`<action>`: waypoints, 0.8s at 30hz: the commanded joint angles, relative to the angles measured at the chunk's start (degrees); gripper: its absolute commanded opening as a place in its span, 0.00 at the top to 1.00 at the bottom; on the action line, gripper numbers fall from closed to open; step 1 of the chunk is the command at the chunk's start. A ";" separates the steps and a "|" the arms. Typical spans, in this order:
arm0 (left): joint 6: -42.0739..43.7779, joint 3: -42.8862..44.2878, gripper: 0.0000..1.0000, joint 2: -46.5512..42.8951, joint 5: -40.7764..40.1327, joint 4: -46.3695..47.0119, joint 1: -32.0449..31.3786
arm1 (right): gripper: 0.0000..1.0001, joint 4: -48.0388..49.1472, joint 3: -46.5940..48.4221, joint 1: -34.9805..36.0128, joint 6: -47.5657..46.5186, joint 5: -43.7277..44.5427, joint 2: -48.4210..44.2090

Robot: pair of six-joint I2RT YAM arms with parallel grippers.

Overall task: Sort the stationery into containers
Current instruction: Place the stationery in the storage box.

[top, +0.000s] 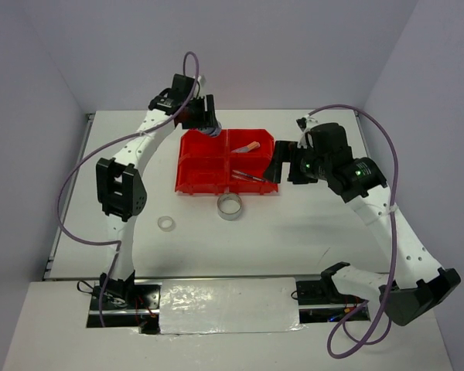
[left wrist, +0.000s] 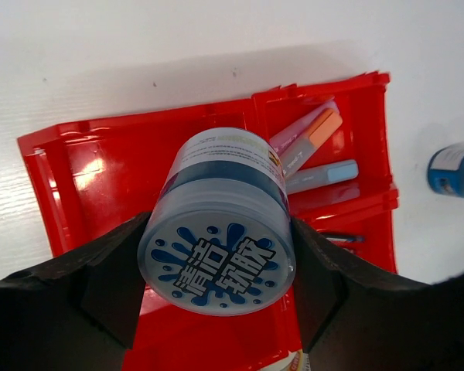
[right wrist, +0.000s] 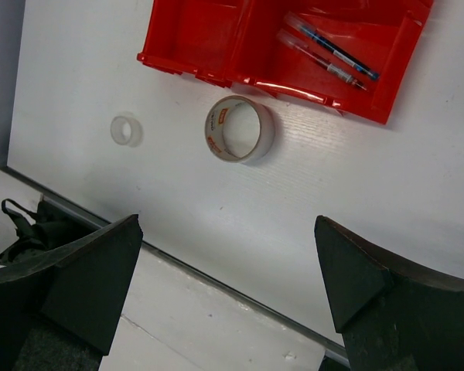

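Clear small tape ring (top: 166,223) is furthest left, flat on the white table (top: 309,232), well apart from the tray.

Left gripper (left wrist: 216,290) is over the far-left compartment of the red tray (top: 202,177). Its fingers (left wrist: 112,290) pinch a blue-patterned jar (left wrist: 220,224) by its sides, printed end face toward the wrist cam. Can't tell if the jar touches the compartment floor.

Silvery-grey tape ring (top: 230,206) is on the table, hole up, just in front of the tray's near edge, about mid-width.

Far-right compartment holds the orange stub (left wrist: 323,127) and pale flat sticks (left wrist: 325,174), lying side by side at a slant. Near-right compartment holds the thin pens (right wrist: 332,54), blue and red, side by side on a diagonal.

Blue bottle, blurred, is on the table past the tray's right edge in the left wrist view.

Right gripper (right wrist: 228,282) hangs at the tray's right side; contact with the tray unclear. Its fingers are spread wide with nothing between them.
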 commanded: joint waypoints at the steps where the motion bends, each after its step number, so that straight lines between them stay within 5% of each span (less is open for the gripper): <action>1: 2.76 0.77 1.00 0.37 -1.86 5.04 -1.47 | 0.00 -1.26 2.28 0.27 -1.72 1.11 -2.52; 19: 3.28 -5.38 1.00 2.22 -12.33 5.83 -3.93 | 0.00 -2.14 2.81 0.27 -2.77 1.38 -1.91; 24: 3.46 -4.41 0.86 4.33 -10.23 5.13 -3.93 | 0.00 -1.97 3.69 0.27 -3.04 1.20 -1.03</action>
